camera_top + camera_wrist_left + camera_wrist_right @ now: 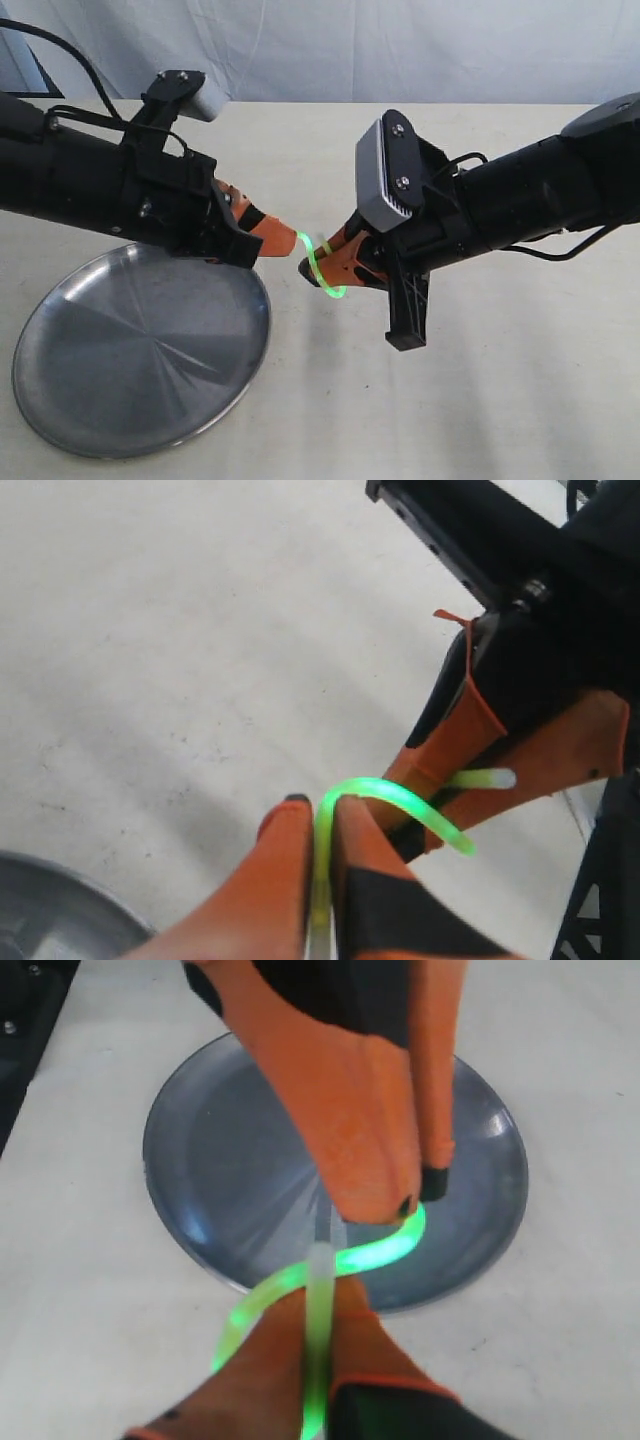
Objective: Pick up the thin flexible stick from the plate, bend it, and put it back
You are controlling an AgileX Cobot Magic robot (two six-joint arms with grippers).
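Note:
The thin flexible stick (314,266) glows bright green and is bent into a tight loop in the air between my two grippers, to the right of the plate (120,390). My left gripper (288,243) is shut on one end of the stick (345,798), which curves out from between its orange fingers. My right gripper (335,262) is shut on the other end of the stick (320,1310); a pale tip pokes past its fingers. The shiny steel plate (200,1160) lies bare on the table below and behind the left gripper.
The table (480,400) is pale cream. A white cloth backdrop (400,50) hangs along the far edge. The black arm bodies fill the left and right of the exterior view, and the right arm's camera bracket (410,310) hangs down well above the table.

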